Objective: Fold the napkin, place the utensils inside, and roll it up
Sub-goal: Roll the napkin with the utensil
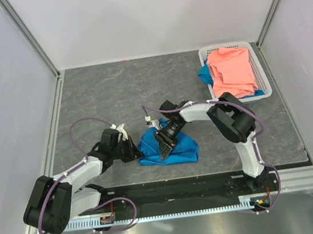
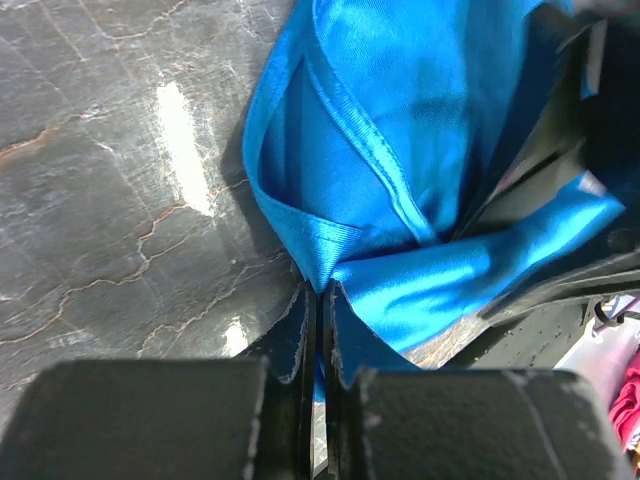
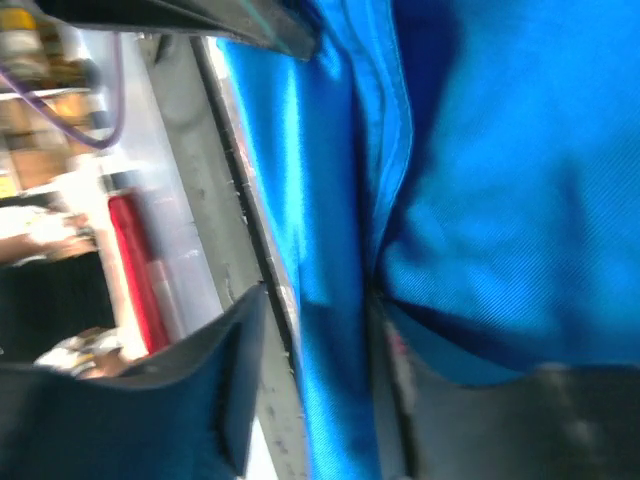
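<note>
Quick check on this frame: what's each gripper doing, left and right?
Left gripper: closed, pinching a corner of the napkin.
Right gripper: open, with a fold of the napkin lying between its spread fingers.

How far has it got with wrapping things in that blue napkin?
Early on. The napkin lies bunched, not neatly folded. The left gripper pinches a corner and the right gripper straddles a fold. No utensil is in view, so placing it and rolling are left.

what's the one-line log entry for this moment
left gripper: shut on napkin corner | right gripper: on napkin, grip unclear | utensil: not visible | stage: folding
</note>
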